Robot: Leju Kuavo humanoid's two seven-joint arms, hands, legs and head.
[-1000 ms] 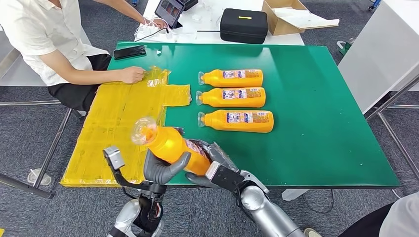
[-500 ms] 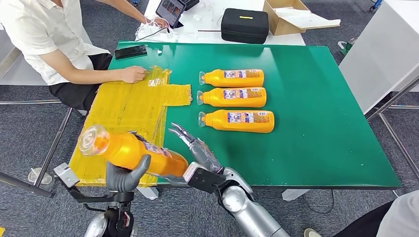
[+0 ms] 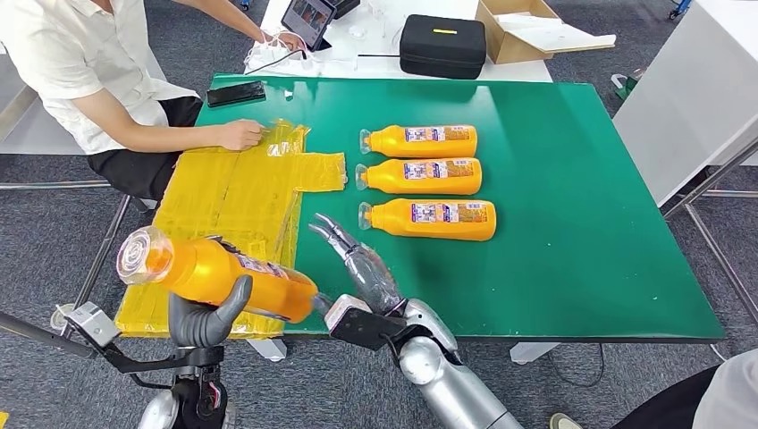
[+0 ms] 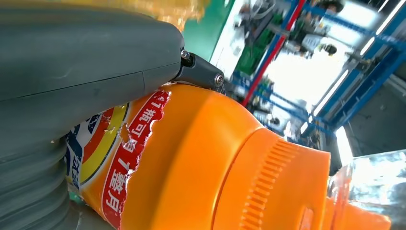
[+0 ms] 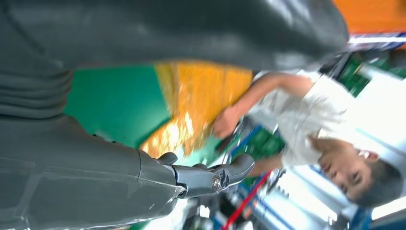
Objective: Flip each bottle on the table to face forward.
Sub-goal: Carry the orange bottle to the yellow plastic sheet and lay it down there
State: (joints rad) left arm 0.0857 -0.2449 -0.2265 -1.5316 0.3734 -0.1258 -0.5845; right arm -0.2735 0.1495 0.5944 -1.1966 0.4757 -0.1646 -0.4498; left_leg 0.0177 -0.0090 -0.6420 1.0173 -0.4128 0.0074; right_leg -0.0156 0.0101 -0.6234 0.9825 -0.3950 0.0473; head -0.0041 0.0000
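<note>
My left hand (image 3: 208, 315) grips an orange bottle (image 3: 214, 275) with a clear cap, lifted over the table's near left corner, cap pointing left. In the left wrist view the same orange bottle (image 4: 206, 167) shows its red and blue label beside my thumb (image 4: 81, 62). My right hand (image 3: 357, 268) is open above the green table (image 3: 572, 223) just right of the bottle, fingers stretched forward and holding nothing. Three more orange bottles lie in a column further back: the far one (image 3: 420, 140), the middle one (image 3: 420, 176) and the near one (image 3: 429, 219), caps to the left.
A yellow plastic sheet (image 3: 223, 214) covers the table's left part; a seated person's hand (image 3: 240, 134) rests on it. A black phone (image 3: 235, 93) lies at the far left corner. Behind are a black case (image 3: 441, 45) and a cardboard box (image 3: 527, 27).
My left hand has carried the bottle leftward and away from the right hand. The right hand was already open and still stretches open. The three lying bottles have not moved.
</note>
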